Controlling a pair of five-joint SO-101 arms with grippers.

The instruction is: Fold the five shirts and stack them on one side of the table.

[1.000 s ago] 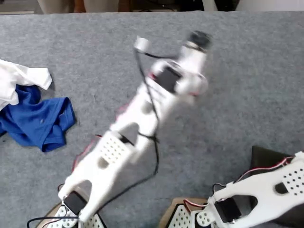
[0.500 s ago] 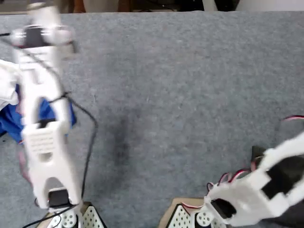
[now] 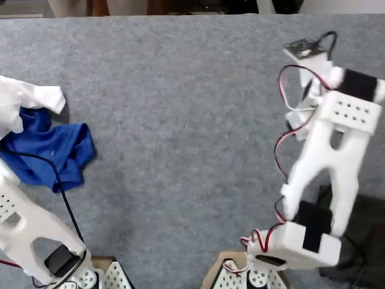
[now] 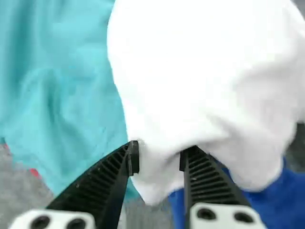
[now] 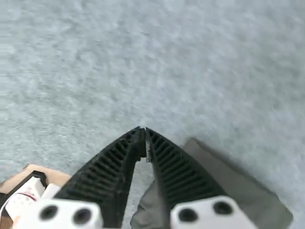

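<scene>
Left gripper (image 4: 159, 160): jaws part-open, astride a fold of the white shirt (image 4: 205, 81). The pile sits at 9 o'clock on the table (image 3: 180, 90), white over the blue shirt (image 3: 51, 150), with a teal shirt (image 4: 52, 86) beside.

Judgement: pinch white cloth only, then lift clear before spreading.

Right gripper (image 5: 143, 136): tips closed, empty, above the table. The dark shirt (image 3: 355, 241) lies at 5 o'clock.

Change, half a second back: the left arm stood stretched toward 10 o'clock and is now tucked at 7. The right arm rose from 5 toward 2.

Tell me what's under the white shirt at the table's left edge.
A blue shirt pokes out beneath the white shirt, with a teal shirt at its edge. How far either runs underneath is covered.
</scene>
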